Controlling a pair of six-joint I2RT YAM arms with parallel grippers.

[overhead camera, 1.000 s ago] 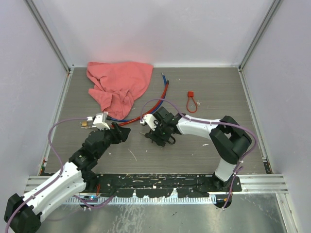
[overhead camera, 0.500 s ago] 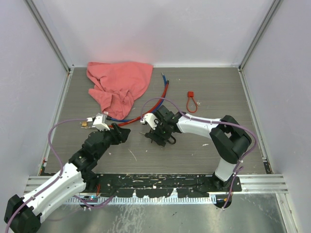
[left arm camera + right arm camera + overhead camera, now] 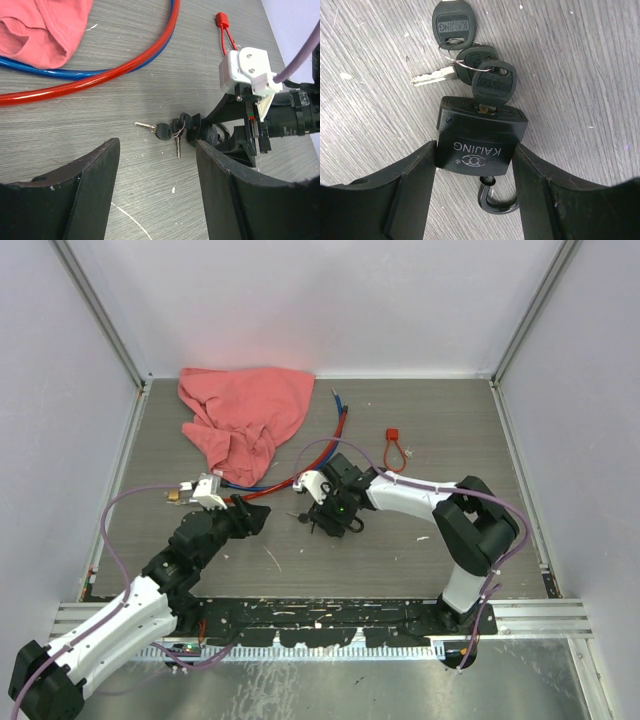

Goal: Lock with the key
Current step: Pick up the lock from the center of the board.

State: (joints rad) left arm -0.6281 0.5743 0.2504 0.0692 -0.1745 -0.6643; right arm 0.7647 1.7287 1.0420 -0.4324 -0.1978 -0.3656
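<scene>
A black padlock (image 3: 480, 142) lies on the table with its shackle (image 3: 496, 200) swung open toward the camera. One black-headed key (image 3: 493, 85) sits in its keyhole; two more keys (image 3: 451, 22) hang from the same ring. My right gripper (image 3: 475, 150) is shut on the padlock's body, one finger against each side. From above, that gripper (image 3: 330, 512) covers the lock, and the keys (image 3: 297, 516) poke out to its left. My left gripper (image 3: 157, 165) stands open and empty just short of the keys (image 3: 167, 131).
A red cloth (image 3: 245, 415) is bunched at the back left. Red and blue cables (image 3: 330, 445) curve out from under it toward the middle. A small red looped tag (image 3: 395, 448) lies behind the right arm. Walls enclose the table on three sides.
The right gripper's jaws widened briefly, then closed onto the padlock's sides, and its wrist shifted slightly right and away. The left arm has stayed still.
</scene>
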